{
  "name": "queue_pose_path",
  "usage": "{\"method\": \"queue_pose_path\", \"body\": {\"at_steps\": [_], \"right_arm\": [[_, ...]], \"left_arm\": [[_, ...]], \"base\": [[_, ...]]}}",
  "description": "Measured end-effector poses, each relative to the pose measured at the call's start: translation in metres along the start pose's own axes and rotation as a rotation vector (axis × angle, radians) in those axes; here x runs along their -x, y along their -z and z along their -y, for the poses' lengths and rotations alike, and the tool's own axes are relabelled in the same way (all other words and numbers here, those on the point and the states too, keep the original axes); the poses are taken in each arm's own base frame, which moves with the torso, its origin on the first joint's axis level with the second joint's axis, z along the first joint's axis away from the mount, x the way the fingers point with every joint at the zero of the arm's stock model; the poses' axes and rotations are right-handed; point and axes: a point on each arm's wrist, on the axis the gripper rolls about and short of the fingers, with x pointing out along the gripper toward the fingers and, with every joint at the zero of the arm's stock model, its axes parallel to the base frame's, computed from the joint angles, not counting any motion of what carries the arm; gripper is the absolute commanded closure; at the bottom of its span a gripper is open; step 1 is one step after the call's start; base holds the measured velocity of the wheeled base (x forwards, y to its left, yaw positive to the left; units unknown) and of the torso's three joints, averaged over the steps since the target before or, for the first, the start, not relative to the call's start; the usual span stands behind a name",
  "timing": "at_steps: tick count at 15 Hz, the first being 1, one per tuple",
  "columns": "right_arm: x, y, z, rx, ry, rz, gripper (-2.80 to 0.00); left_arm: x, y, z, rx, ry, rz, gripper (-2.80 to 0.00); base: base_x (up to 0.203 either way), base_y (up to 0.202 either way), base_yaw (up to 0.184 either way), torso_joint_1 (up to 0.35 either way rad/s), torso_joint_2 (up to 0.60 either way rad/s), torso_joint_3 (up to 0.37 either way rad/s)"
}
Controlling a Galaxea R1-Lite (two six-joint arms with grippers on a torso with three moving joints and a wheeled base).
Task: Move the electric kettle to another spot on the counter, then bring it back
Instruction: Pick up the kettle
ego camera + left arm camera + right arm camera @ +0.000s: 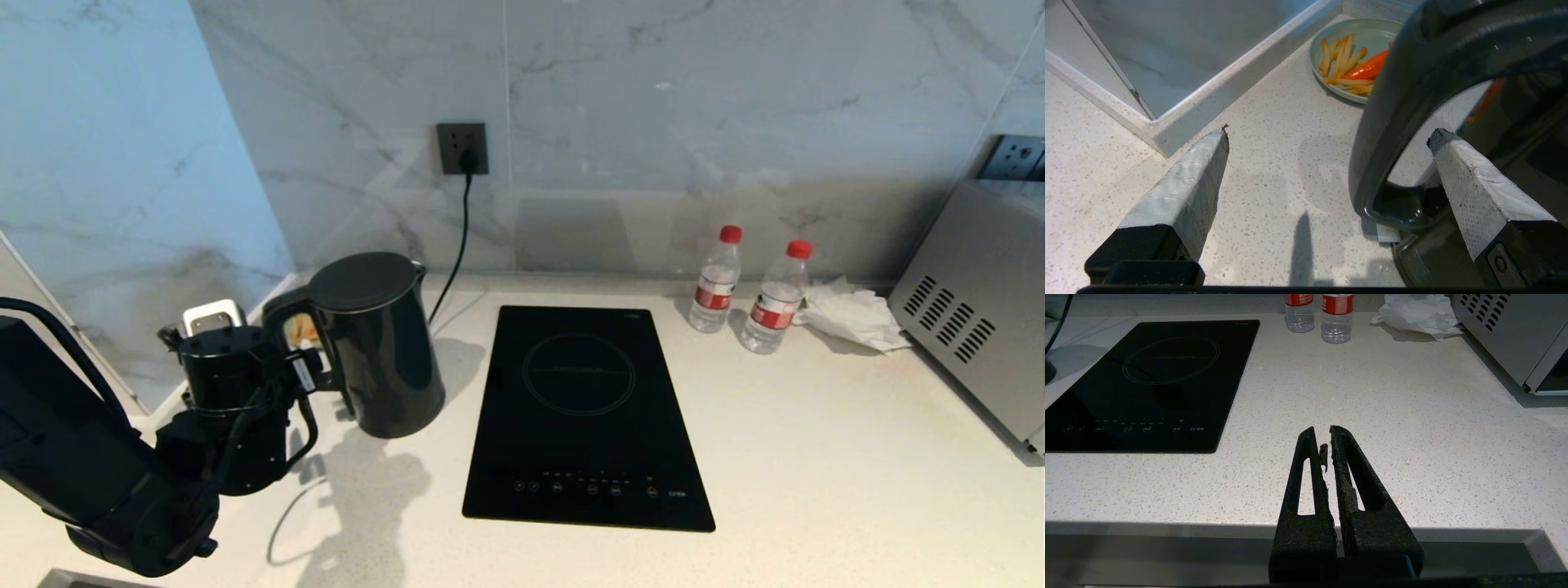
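I hold the left pincer [1327,134] released, its 2 fingers [1470,179] straddling the upright loop handle [1384,134] of the electric kettle [377,343] on the tabletop [816,457]; right pincer [1327,435] clenched, farther off.

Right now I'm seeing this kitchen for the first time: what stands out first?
The black electric kettle stands left of the black hob, its loop handle between the left pincer's open fingers. Two red-capped bottles stand by the back wall.

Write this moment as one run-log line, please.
left gripper: open, fingers straddling kettle handle | kettle: on counter | right gripper: shut, idle
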Motion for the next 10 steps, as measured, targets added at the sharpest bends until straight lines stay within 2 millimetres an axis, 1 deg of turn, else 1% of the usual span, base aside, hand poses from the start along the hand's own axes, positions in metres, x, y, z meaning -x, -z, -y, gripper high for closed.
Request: {"method": "queue_pose_path", "body": {"at_steps": [4, 10], "right_arm": [[0.000, 0.000, 0.000, 0.000, 0.000, 0.000, 0.00], [0.000, 0.000, 0.000, 0.000, 0.000, 0.000, 0.00]], "left_arm": [[-0.004, -0.004, 0.003, 0.009, -0.004, 0.013, -2.80], [-0.016, -0.007, 0.014, 0.008, -0.004, 0.036, -2.80]], "base": [[0.000, 0.000, 0.000, 0.000, 0.00, 0.000], [0.000, 0.000, 0.000, 0.000, 0.00, 0.000]]}}
